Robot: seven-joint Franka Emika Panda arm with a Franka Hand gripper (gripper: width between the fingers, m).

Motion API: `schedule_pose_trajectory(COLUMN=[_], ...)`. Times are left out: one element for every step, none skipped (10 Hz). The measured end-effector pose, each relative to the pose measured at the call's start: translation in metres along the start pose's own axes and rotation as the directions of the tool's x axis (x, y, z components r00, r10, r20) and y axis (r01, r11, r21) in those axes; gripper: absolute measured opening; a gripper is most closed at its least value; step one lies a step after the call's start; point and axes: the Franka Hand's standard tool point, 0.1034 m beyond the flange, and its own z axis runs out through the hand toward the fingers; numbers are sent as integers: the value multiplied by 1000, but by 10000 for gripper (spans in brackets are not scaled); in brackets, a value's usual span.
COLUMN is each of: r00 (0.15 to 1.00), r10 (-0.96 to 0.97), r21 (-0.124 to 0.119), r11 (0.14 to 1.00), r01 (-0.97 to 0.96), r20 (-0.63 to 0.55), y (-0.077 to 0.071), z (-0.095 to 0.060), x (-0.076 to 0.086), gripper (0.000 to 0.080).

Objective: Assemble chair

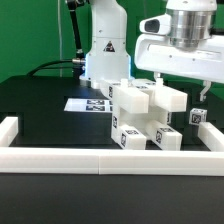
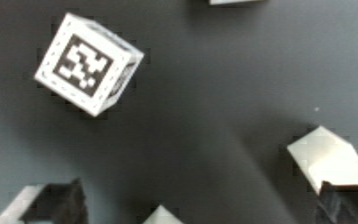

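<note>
From outside, chair pieces clustered on the desk under a wide, empty gripper; from the wrist, one tagged block close.

No words, brands or numbers are legible. The only signs are a warning triangle on the robot's base and black-and-white square marker tags on the chair pieces, the marker board at their nine o'clock, and a white block.

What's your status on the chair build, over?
Gripper open, empty, raised at the exterior view's right. Chair pieces bunched in the middle, none held. Nothing between gripper and pieces.
</note>
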Motion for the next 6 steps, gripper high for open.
schedule_pose_trajectory(r00=[1000,1000,1000,1000,1000,1000], r10=[2,10,10,10,20,16], r21=[2,3,1,4,4,-4], r11=[1000,1000,1000,1000,1000,1000], r01=[-2,-10,-10,-10,-20,-16], r20=[-1,-3,-2,-7,-14,-15], y=[-3,-7,-13,-18,-23,-27], z=[1,3,5,9,15,24], x=[-8,-17,-28,-38,-46,-55], gripper=[648,648,649,648,648,648])
